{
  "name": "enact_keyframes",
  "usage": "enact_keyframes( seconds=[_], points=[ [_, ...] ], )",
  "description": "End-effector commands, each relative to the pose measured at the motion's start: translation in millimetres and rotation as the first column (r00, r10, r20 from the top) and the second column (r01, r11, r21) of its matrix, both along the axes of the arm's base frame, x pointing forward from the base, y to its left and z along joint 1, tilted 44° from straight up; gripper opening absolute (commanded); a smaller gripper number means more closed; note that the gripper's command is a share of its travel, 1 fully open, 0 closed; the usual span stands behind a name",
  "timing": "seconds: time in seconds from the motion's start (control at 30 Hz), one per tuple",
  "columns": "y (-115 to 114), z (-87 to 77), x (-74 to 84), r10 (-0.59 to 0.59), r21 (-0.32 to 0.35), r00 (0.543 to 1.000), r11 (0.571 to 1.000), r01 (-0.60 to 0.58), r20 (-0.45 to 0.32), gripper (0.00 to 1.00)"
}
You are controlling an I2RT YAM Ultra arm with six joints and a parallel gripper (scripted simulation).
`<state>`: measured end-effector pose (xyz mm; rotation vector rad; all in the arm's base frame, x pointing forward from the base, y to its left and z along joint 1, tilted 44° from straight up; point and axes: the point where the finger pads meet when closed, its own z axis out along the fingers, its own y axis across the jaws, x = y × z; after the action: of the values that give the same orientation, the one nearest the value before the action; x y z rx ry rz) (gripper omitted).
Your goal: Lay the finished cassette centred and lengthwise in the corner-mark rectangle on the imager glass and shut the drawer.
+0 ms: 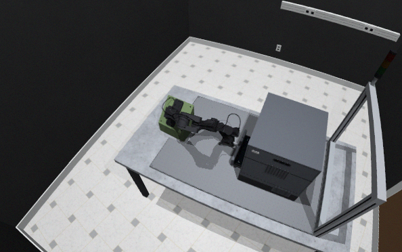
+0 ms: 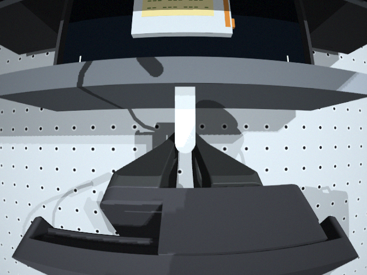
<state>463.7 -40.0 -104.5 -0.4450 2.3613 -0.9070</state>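
Note:
The gel imager IM (image 1: pixel 287 142) is a grey box on the right of the table. Its drawer (image 1: pixel 241 149) stands a little way out on the side facing my arm. In the wrist view the finished cassette (image 2: pixel 181 20), white with a yellow gel window and an orange tab, lies on the dark glass (image 2: pixel 112 44) between the near corner marks (image 2: pixel 80 58); its far end is cut off by the frame. My gripper (image 2: pixel 184 138) is shut on the white handle tab (image 2: pixel 184 118) that sticks out from the grey drawer front (image 2: pixel 183 79). The gripper also shows in the top view (image 1: pixel 233 141).
My arm's green base block (image 1: pixel 176 116) stands at the table's far left. A perforated white board (image 2: pixel 59 165) lies under the gripper. A grey frame post (image 1: pixel 373 142) stands to the right of IM.

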Motion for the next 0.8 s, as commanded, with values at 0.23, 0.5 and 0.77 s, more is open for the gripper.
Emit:
enact_keyframes(
  seconds=[0.23,0.5,0.77],
  points=[
    [4.6,0.5,24.5,0.023,0.012,1.0,1.0,-0.023,0.017,0.0],
    [6.7,4.6,28.0,0.026,0.014,0.999,1.0,-0.027,0.037,0.0],
    [6.7,4.6,28.0,0.026,0.014,0.999,1.0,-0.027,0.037,0.0]
  ],
)
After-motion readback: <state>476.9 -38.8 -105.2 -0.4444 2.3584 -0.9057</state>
